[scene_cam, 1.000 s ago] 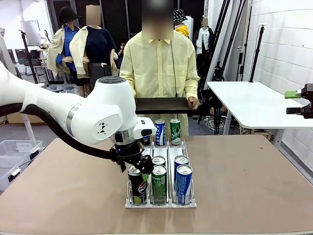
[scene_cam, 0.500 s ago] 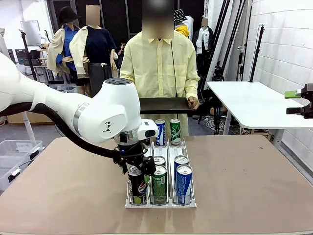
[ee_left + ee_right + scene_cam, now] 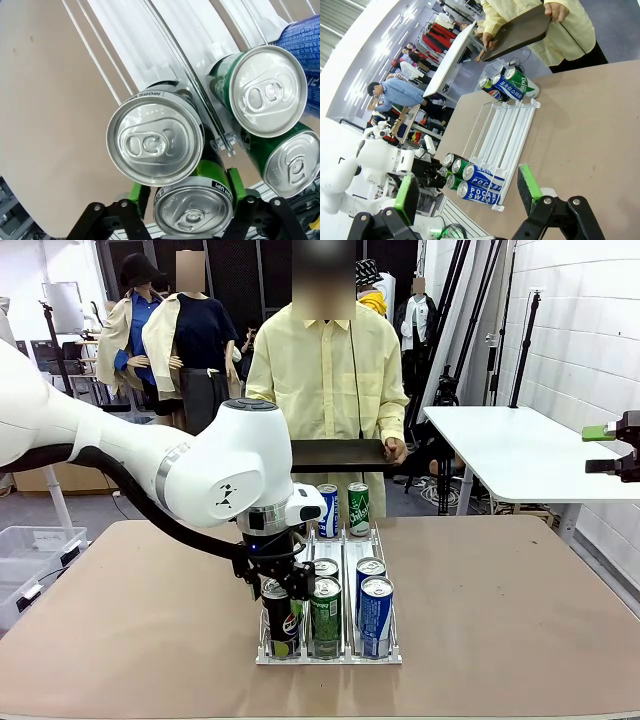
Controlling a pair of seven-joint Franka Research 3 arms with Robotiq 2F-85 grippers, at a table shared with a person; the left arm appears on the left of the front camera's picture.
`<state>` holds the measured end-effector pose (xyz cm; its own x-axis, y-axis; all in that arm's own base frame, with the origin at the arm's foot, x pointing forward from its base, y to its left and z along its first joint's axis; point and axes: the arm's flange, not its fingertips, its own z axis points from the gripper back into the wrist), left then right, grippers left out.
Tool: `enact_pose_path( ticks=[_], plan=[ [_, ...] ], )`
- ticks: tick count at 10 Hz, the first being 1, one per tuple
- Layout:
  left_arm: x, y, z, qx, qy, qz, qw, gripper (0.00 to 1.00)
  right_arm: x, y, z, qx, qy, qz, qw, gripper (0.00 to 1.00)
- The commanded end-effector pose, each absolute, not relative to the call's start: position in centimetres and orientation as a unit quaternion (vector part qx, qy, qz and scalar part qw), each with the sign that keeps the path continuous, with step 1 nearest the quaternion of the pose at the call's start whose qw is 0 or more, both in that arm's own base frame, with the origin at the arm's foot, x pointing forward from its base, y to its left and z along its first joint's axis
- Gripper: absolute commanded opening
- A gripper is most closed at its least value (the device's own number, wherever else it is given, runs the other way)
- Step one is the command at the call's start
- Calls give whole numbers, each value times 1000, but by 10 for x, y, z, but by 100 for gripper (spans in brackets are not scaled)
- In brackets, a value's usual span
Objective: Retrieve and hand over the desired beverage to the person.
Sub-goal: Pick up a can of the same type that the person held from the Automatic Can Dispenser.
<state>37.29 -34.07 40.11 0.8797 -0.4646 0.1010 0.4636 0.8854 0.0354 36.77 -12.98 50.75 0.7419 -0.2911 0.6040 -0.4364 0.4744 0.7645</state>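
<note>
Beyond our brown table (image 3: 500, 620), the person (image 3: 320, 380) holds a tray (image 3: 340, 455) ready for a drink. Our left claw (image 3: 279, 586) is closing around a dark can (image 3: 284, 626) in the rack's (image 3: 330, 658) left lane to lift it; our right claw (image 3: 468, 192) hangs wide.

I am watching over a robotics lab, and the room is giving itself away: the white left arm (image 3: 120, 448) is hanging over a brown bench (image 3: 520, 620) where drink cans (image 3: 376, 612) are standing in a clear rack (image 3: 330, 658), with the person (image 3: 325, 370) in pale yellow standing at the far side. Black stands (image 3: 527, 340) are lining a white brick wall (image 3: 590, 320), a white side bench (image 3: 520, 455) is standing beside it, cables (image 3: 437, 495) are lying beneath that, a plastic bin (image 3: 25, 555) is sitting on the floor, and bright ceiling lights (image 3: 385, 47) are glaring overhead.
</note>
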Motion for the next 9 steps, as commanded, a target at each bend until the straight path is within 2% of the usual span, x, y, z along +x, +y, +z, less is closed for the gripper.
enact_pose_path(
  ticks=[1, 3, 5, 9],
  plan=[
    [378, -349, 400, 17, -58, -232, 971, 52, 369, -129, 508, 517, -358, 47, 777, 100],
    [379, -348, 399, 14, -63, -232, 971, 28, 369, -129, 508, 517, -358, 47, 777, 100],
    [378, -348, 399, 15, -64, -237, 969, 0, 369, -129, 508, 517, -358, 47, 777, 100],
    [375, -344, 401, 4, -54, -242, 969, 0, 369, -129, 508, 517, -358, 47, 777, 100]
  ],
)
